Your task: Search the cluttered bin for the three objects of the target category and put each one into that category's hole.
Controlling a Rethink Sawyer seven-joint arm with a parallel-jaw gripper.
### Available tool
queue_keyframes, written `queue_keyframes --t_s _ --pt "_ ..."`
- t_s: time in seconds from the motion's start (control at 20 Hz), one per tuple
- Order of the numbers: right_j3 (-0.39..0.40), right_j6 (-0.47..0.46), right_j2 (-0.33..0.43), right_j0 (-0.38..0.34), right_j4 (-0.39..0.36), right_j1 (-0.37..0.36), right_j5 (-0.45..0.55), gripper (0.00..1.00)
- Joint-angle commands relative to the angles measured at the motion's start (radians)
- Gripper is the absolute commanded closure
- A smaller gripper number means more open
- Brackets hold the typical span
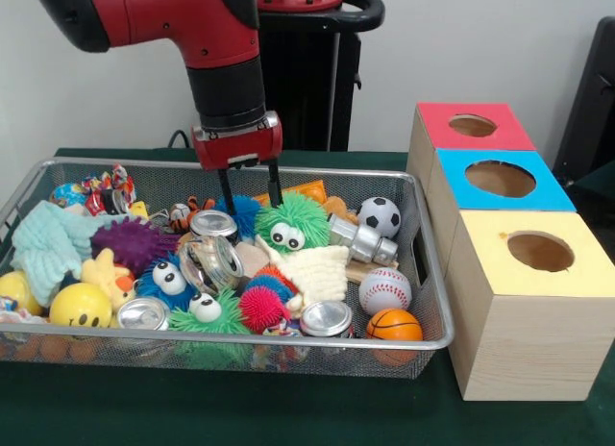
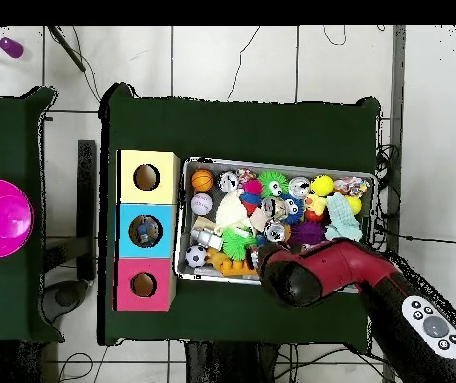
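Balls — soccer ball (image 1: pixel 380 216), baseball (image 1: pixel 384 290), basketball (image 1: pixel 394 325) — along right side of bin (image 1: pixel 434 342): probably light, smooth, prone to roll; best pinched across the middle. Gripper (image 1: pixel 249 193) at frame centre, fingers parted and empty, above the clutter.

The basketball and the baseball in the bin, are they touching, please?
Cannot tell. In the front view the basketball sits just below the baseball; their edges meet in the picture, but depth could separate them.
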Motion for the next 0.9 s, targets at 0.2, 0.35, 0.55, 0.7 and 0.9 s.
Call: queue_keyframes --t_s 0.2,0.35,0.55,0.7,0.9 --pt "-0.068 -0.408 0.084 -0.047 -0.001 0.085 0.112 0.00" --pt "-0.106 -0.410 0.004 0.008 0.069 0.030 0.314 0.00" --pt "-0.125 -0.453 0.003 0.026 0.183 -0.039 0.523 0.00" --pt "-0.128 -0.438 0.009 0.045 0.248 -0.098 0.667 0.00" --pt "-0.097 -0.223 0.051 0.066 0.470 -0.188 0.845 0.00"
